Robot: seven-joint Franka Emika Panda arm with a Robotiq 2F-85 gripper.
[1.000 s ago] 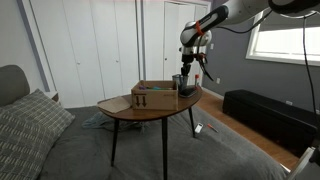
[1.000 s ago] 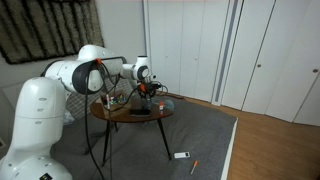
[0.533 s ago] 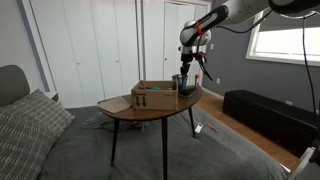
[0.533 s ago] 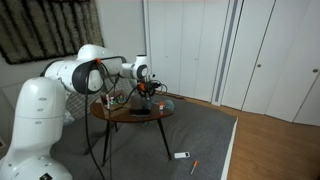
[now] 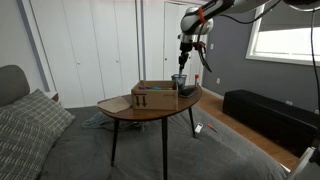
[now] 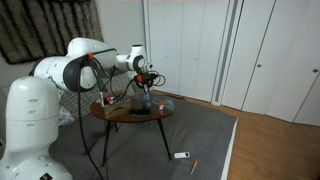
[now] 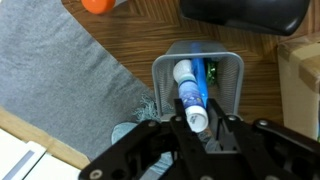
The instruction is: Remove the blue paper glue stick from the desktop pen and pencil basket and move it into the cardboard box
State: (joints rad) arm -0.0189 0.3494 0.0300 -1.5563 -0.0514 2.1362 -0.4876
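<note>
While above basket (image 7: pixel 236 70), blue glue stick (image 7: pixel 192 98) in gripper (image 7: pixel 197 128), cardboard box (image 7: pixel 302 85) adj

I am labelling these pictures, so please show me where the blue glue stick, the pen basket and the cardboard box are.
blue glue stick (image 7: pixel 194 98): wrist view, on its blue body.
pen basket (image 7: pixel 163 78): wrist view, on its grey mesh wall.
cardboard box (image 5: pixel 152 100): in an exterior view, on its front side.
</note>
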